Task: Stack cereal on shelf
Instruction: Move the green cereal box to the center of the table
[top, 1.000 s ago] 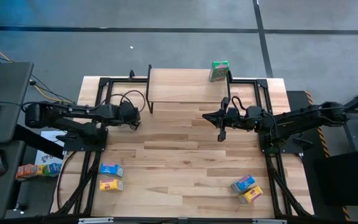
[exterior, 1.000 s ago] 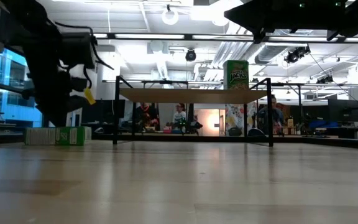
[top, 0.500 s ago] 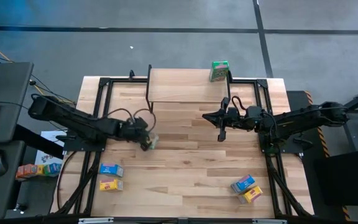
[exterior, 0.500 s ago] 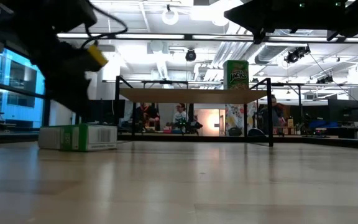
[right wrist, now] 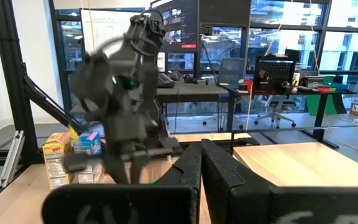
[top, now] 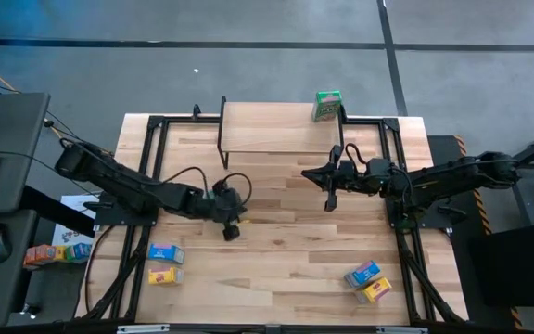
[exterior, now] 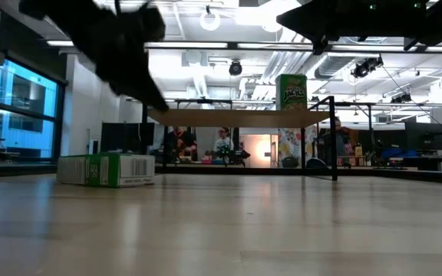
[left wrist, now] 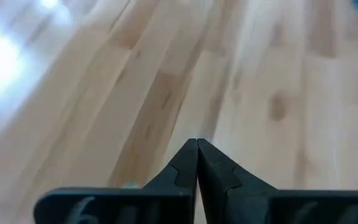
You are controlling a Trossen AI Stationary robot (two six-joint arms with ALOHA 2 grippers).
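Both jaws shut w/ nothing in them: left gripper (left wrist: 197, 163) shows fingers pressed tip to tip over bare planks in its wrist view, right gripper (right wrist: 201, 163) likewise closed & empty. From above, left gripper (top: 231, 229) sits out over the table (top: 276, 269) mid-left, arm reaching in from the left edge, tips slanted down well above the wood. Right gripper (top: 330, 200) hangs just in front of the shelf (top: 276, 130), near its right front leg. Shelf stands at the far side of the table, one green cereal box (top: 327, 106) upright on its top at the right back corner; low view has the same box (exterior: 291, 92) standing on the shelf (exterior: 232, 116). Second green box (exterior: 106, 169) lies flat on the table in low view, below the left arm; from above it's hidden under that gripper, can't tell if touching. Near-left: blue box (top: 164, 253) w/ yellow box (top: 164, 276) just beside it. Near-right: blue box (top: 362, 274) & yellow box (top: 375, 291) touching, both skewed. Spare boxes (top: 54, 252) sit off the table, left side.
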